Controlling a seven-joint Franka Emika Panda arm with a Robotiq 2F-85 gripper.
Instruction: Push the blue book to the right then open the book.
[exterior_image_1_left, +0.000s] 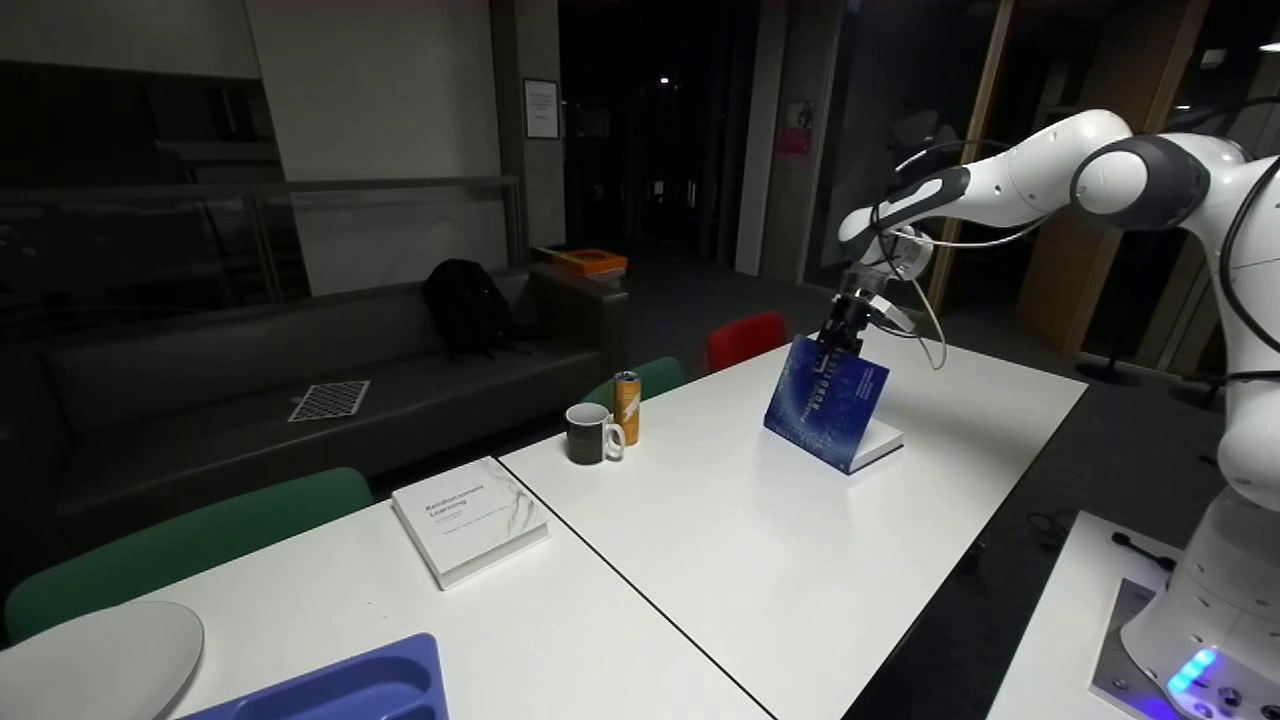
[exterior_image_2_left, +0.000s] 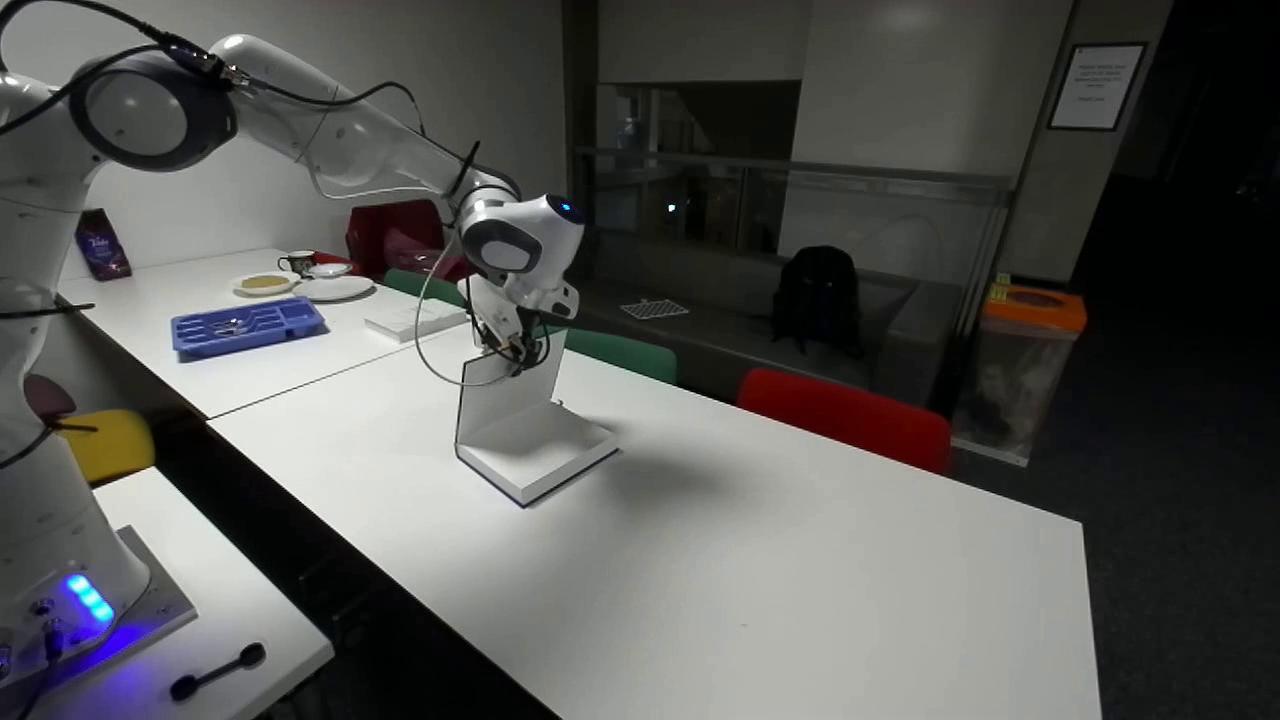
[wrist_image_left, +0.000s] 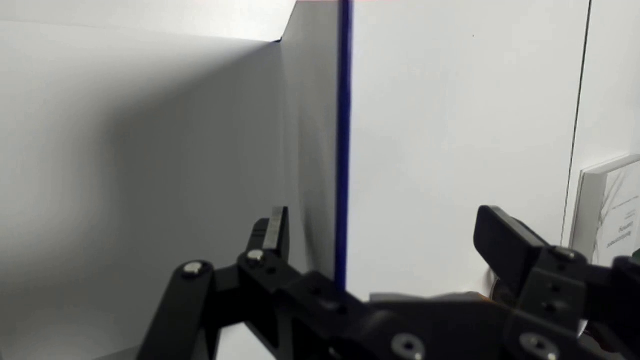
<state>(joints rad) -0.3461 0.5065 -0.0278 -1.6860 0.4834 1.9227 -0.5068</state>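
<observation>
I hold the black two-fingered gripper spread wide astride the raised cover of the dark-blue rectangular hardback book, clamping nothing; in an exterior view, the book sits on the white tabletop, three o'clock from the grey-and-white cylindrical mug.

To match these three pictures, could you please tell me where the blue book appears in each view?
In an exterior view: the blue book, right of centre.
In an exterior view: the blue book, just left of centre.
In the wrist view: the blue book, mostly left of centre.
Shared landmark: the white book, visible in all three.
</observation>
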